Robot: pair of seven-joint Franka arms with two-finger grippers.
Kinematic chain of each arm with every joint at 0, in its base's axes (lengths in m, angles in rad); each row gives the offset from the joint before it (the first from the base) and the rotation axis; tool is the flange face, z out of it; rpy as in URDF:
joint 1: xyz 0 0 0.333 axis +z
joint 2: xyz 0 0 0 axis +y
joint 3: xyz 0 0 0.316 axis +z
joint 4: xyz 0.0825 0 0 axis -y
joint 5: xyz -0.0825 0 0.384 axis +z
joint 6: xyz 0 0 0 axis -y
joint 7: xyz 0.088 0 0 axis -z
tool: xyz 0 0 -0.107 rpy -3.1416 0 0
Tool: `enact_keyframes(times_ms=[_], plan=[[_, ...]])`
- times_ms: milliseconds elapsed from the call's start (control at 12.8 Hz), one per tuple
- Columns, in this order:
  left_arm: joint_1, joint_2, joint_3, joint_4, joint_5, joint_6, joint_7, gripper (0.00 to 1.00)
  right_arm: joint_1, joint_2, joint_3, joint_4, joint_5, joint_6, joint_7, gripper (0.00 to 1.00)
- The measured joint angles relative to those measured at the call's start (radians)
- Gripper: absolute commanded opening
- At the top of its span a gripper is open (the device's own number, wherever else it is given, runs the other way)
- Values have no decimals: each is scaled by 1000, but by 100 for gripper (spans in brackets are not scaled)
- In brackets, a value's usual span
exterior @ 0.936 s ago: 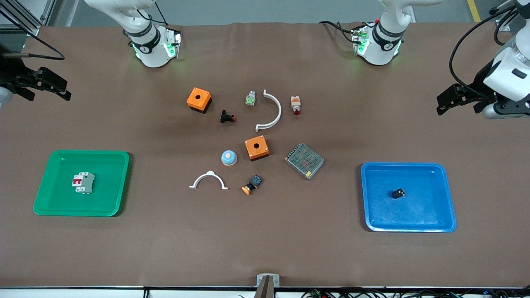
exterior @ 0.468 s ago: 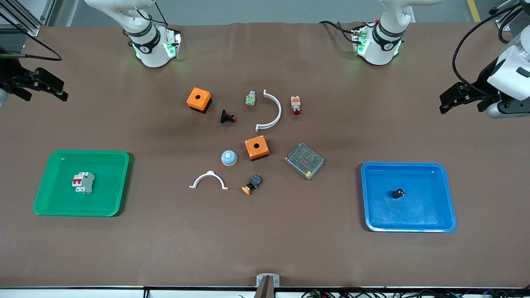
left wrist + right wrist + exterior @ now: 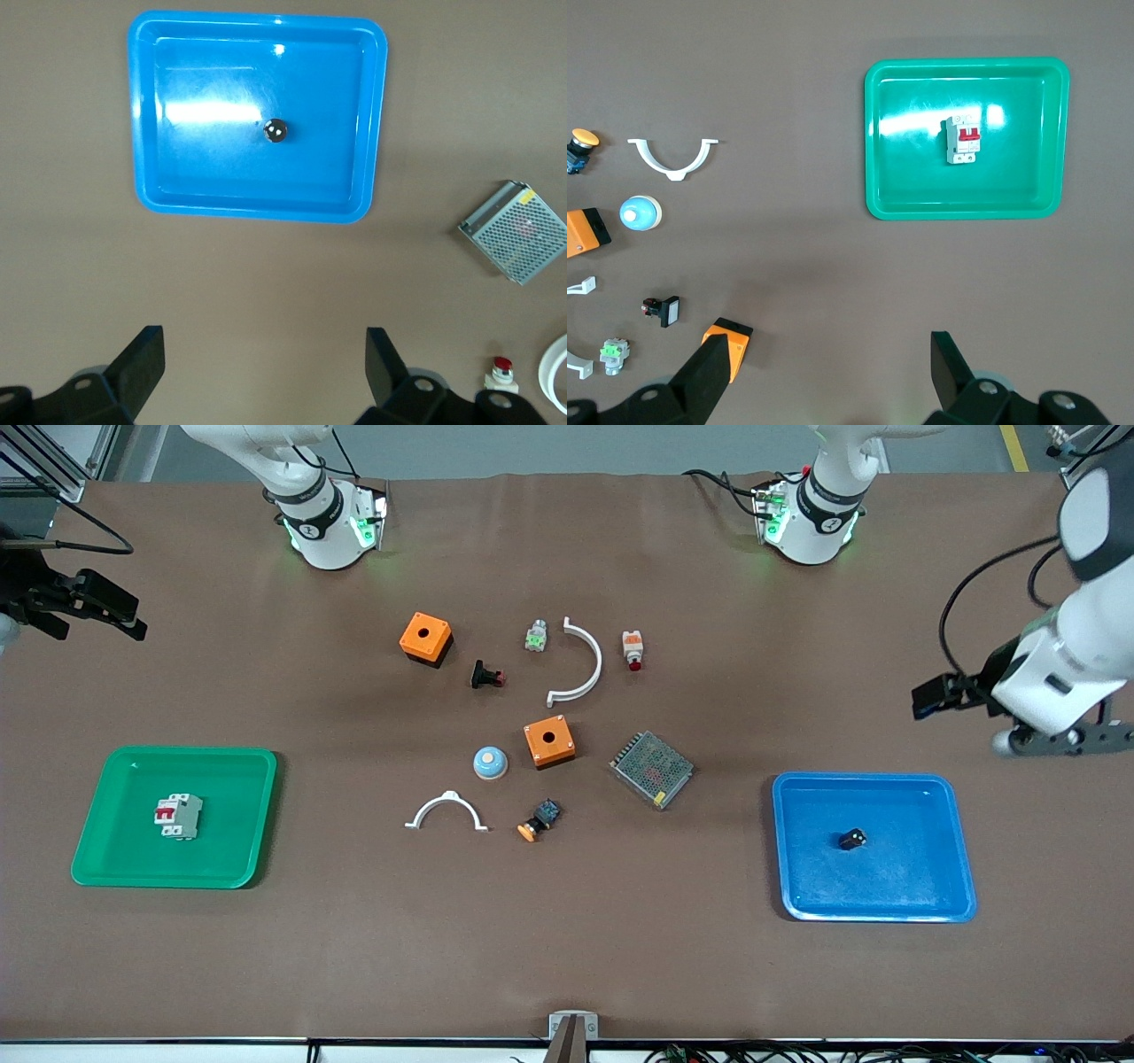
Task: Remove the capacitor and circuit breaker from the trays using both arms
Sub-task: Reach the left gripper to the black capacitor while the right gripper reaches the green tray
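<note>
Over bare table, both the left gripper (image 3: 261, 372) and right gripper (image 3: 824, 376) (each empty) gape wide.

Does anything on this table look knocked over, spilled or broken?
Nothing stands out. The breaker lies in the green tray, the capacitor in the blue tray, and both grippers are open, away from them.

Two orange boxes (image 3: 426, 638) (image 3: 548, 742), two white curved brackets (image 3: 578, 662) (image 3: 446, 811), a mesh-covered power supply (image 3: 651, 769), and a blue dome (image 3: 489, 762) sit mid-table.
</note>
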Motion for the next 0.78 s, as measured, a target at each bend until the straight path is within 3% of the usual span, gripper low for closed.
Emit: enact_keyframes(times_ms=[234, 468, 546, 624, 780], plan=[[-1, 114, -2, -2, 0, 99, 0, 100, -20, -2, -3, 4, 0, -14, 0, 100], [3, 188, -1, -61, 0, 278, 0, 97, -22, -2, -2, 6, 0, -18, 0, 100], [8, 212, 0, -88, 0, 341, 0, 91, -22, 3, -1, 6, 0, -16, 0, 100], [15, 240, 0, -106, 0, 395, 0, 79, -22, 11, -1, 6, 0, -4, 0, 100], [30, 303, 0, -119, 1, 487, 3, 75, -23, 48, -1, 6, 0, 72, 0, 100]])
